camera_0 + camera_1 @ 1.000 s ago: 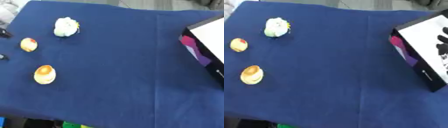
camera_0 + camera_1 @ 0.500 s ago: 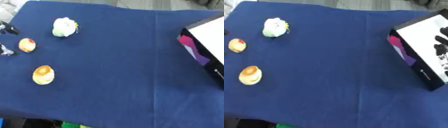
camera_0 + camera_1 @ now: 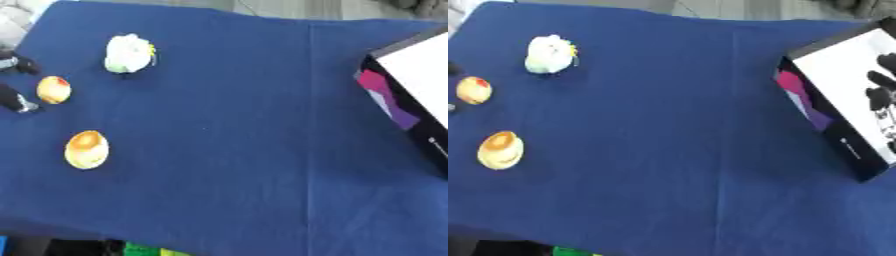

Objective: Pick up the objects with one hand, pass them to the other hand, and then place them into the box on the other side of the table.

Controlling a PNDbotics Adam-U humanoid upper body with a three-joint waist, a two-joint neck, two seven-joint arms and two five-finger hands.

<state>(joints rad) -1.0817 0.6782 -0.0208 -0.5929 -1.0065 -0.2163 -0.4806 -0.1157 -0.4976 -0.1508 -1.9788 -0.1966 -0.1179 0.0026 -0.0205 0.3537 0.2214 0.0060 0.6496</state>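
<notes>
Three objects lie on the blue cloth at the left: a white-and-green soft thing (image 3: 129,53), a small orange-and-red ball (image 3: 54,89) and a yellow-orange egg shape (image 3: 87,149). My left hand (image 3: 16,99) reaches in from the left edge. It is open, with one dark fingertip above and one below the ball's left side, neither clearly touching it. The black box (image 3: 819,111) with a white top stands at the right. My right hand (image 3: 878,95) is out of view, holding nothing.
The blue cloth (image 3: 245,140) covers the whole table, with a fold line running down right of centre. A wide bare stretch separates the objects from the box. Green and dark things show below the front edge.
My left hand's fingertips have come in a little from the left edge beside the small ball. The right hand has not moved. No object has moved.
</notes>
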